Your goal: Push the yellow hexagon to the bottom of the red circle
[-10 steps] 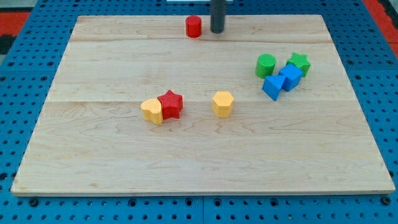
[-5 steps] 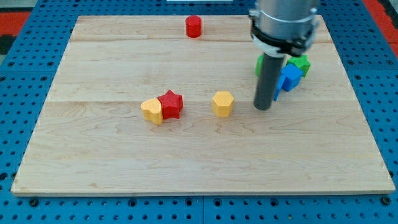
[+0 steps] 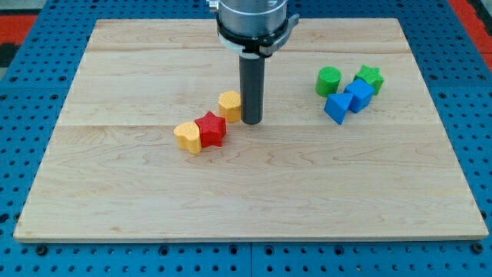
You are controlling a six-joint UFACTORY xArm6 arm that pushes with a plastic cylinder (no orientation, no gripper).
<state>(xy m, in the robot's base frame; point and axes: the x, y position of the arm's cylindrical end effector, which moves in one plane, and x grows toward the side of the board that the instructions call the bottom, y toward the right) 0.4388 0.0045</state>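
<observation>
A pale wooden board [image 3: 254,192] made of long planks laid side by side fills most of the view, its grain running left to right, and it rests on a blue perforated base [image 3: 31,254] whose rows of holes show along the view's left, right and bottom edges; a patch of red [image 3: 19,19] sits in the view's top-left corner and another in the top-right. The yellow hexagon [image 3: 228,105] is a small, chunky block with a flat top and ridged sides, standing a little above and to the left of the board's middle. My tip [image 3: 251,121] is pressed against its right side, the dark rod rising straight up from there to the grey collar of the arm at the view's top; the rod ends bare, with nothing to open or close and nothing held. Just below and left of the hexagon lies the red star [image 3: 211,128], close to it or touching at one point, and the yellow heart [image 3: 187,137] touches the star's left side. Well apart on the view's right is a cluster: a green cylinder [image 3: 328,80], a green star [image 3: 370,77], and two blue blocks [image 3: 347,99] packed together below them. The red circle does not show; the arm covers the top middle of the board.
</observation>
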